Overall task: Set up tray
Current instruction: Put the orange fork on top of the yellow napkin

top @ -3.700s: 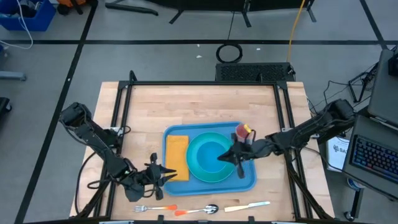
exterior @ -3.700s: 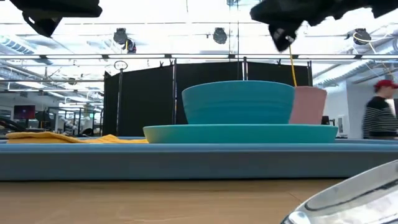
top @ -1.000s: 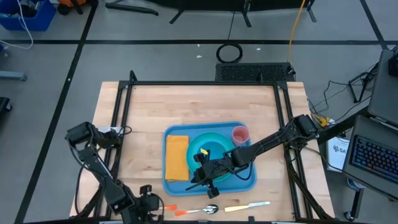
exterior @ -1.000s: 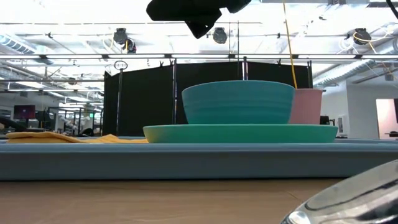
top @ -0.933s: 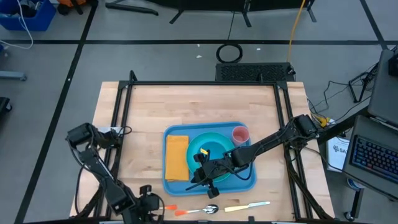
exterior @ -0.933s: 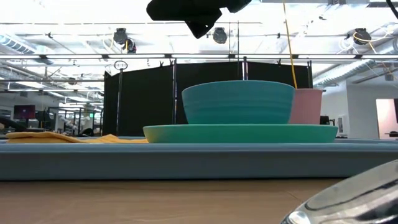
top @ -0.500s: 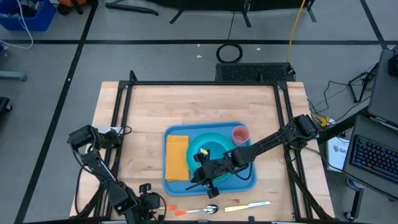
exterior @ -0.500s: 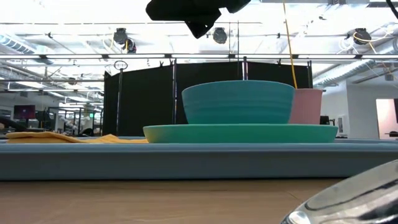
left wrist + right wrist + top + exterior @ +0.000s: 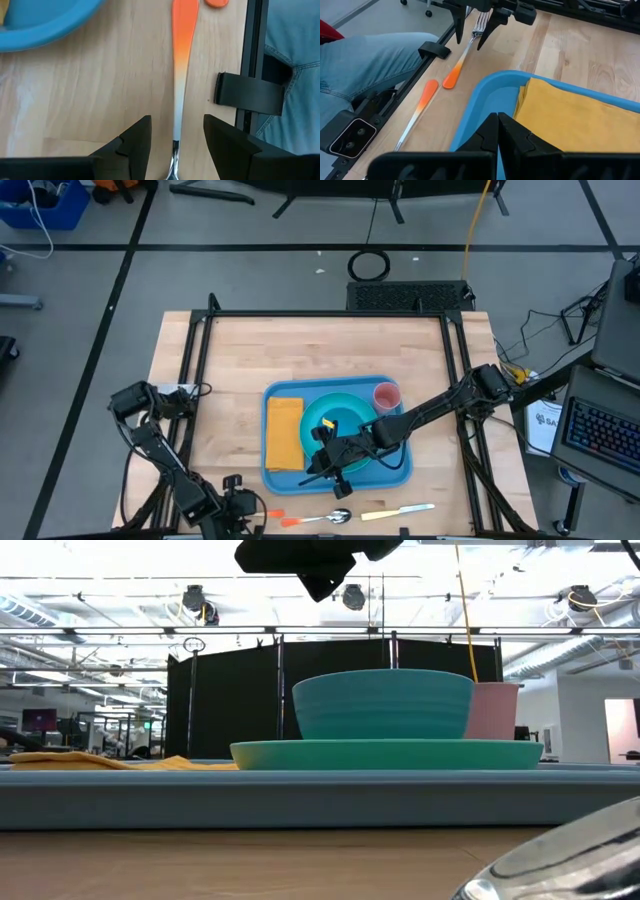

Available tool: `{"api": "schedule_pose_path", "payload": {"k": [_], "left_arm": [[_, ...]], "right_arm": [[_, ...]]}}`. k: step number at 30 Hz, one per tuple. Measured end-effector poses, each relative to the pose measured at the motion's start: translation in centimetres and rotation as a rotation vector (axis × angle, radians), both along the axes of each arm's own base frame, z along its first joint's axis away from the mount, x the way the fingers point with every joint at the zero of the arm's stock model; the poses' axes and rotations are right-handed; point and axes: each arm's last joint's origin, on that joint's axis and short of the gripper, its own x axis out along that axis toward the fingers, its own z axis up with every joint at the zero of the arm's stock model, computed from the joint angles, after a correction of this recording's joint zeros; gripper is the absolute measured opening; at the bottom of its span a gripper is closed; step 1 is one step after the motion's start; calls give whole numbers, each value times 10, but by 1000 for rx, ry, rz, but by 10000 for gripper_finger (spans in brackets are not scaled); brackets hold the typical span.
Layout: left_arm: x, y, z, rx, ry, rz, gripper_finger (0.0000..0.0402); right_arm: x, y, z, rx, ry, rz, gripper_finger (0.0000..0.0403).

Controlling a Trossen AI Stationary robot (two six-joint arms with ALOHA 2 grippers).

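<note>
Left gripper [image 9: 174, 137] was parked down at the near edge of the table with its fingers spread, straddling the fork [image 9: 180, 60] right where the orange handle fades into the metal neck, not yet pinching it as far as I could see. Right gripper [image 9: 325, 467] hung low over the near-left part of the tray [image 9: 398, 473], fingers pressed together with nothing in them, basically just waiting. That tray sat about mid-table, a bit toward the near side, already carrying a folded yellow napkin [image 9: 284, 432] on its left, a teal plate [image 9: 385, 753] with a bowl [image 9: 383, 703] on it, and a pink cup [image 9: 386, 395] in the far right corner. A spoon [image 9: 322, 518] and a knife [image 9: 398, 510] lay on the wood just in front of it. My read on the tray: stiff moulded plastic, light by itself but now loaded, and pretty slick, so I wouldn't shove or lift it from one corner or the bowl and cup could slide. If it had to move, the raised rim on a long side looks like the place to pinch, ideally with both arms. The fork seemed the fiddly bit, thin and flat on the wood, so taking it at the handle looked sensible.
</note>
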Motion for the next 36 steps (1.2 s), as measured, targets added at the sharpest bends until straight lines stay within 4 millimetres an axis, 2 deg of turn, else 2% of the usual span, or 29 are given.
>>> {"api": "schedule_pose_path", "payload": {"k": [13,20,28,31,36], "left_arm": [[-1,0,0,2,-6,2,184],[3,-4,-18,18,26,-3,184],[2,-4,-16,9,33,-2,183],[2,-2,-16,22,40,-5,165],[3,0,-17,45,49,-13,99]], "right_arm": [[0,0,0,0,0,0,0],[0,0,0,0,0,0,0],[0,-1,0,2,-4,-1,0],[0,-1,0,1,-3,-1,0],[0,-1,0,0,-1,-1,0]]}}
